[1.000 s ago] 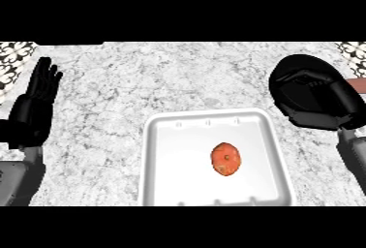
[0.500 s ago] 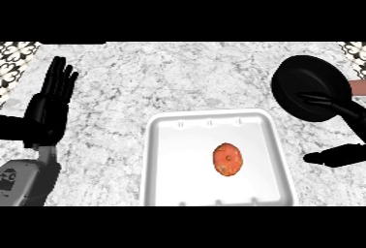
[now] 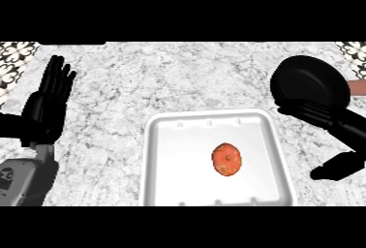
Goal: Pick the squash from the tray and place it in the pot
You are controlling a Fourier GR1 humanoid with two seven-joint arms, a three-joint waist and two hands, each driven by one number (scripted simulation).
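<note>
Right hand (image 3: 325,116) is seen beside the black pot (image 3: 309,80), finger state unclear. Left hand (image 3: 47,104) is held open, fingers straight. Squash (image 3: 226,159) is left on the white tray (image 3: 166,160).

You have an orange squash (image 3: 227,159), mottled with paler and reddish flecks, lying on a plain white tray (image 3: 160,164). Your counter (image 3: 178,82) is marbled in white and grey, with darker grey veins running all through it. At both far corners you can see a strip of black-and-white ornamental tiling (image 3: 16,60). The pot (image 3: 309,85) is solid black, and a pinkish-tan handle (image 3: 358,86) juts from its right side. Your left hand (image 3: 44,109) is black, with a grey forearm (image 3: 25,181) below it carrying a small dark marking. Your right hand (image 3: 325,118) is black too, blending into the pot's black.
</note>
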